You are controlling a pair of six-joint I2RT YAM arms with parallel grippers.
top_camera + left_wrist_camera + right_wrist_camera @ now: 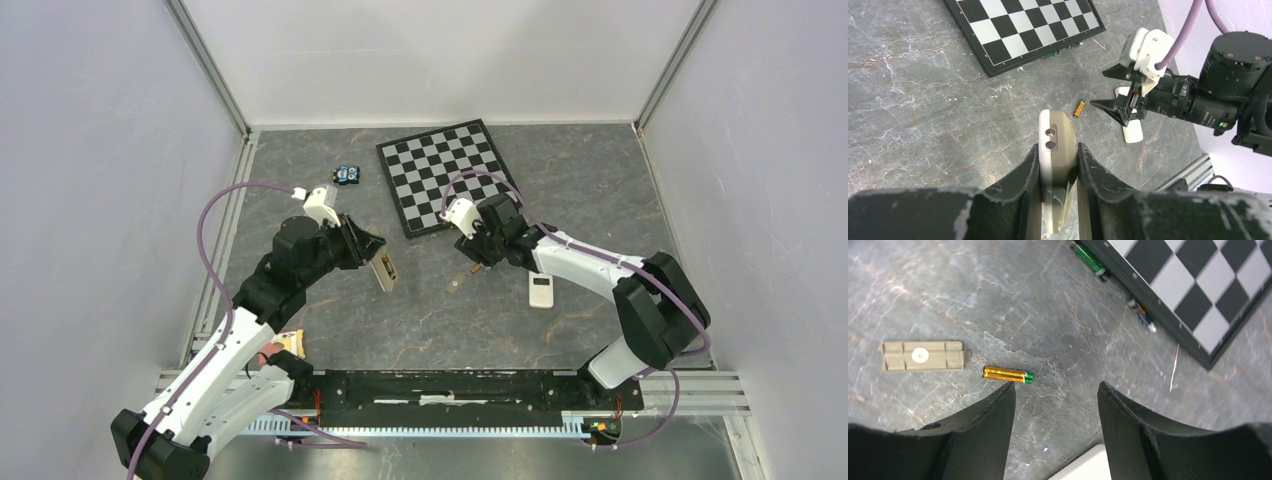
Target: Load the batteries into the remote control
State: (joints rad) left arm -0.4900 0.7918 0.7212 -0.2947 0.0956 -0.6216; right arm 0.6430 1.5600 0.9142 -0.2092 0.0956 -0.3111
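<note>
Nearest us, our left gripper [1058, 165] clamps the remote control [1055, 135] on edge, tan back showing. Right of it, our right gripper [1055, 390] hangs spread by a gold battery [1007, 374], its label too small to read. Farther off, a green battery [1090, 257] lies just beside the chessboard [445, 175].

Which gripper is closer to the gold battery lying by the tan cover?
Right. The right gripper hovers open just above the gold battery; the left gripper, gripping the remote control, is farther off to its left.
</note>
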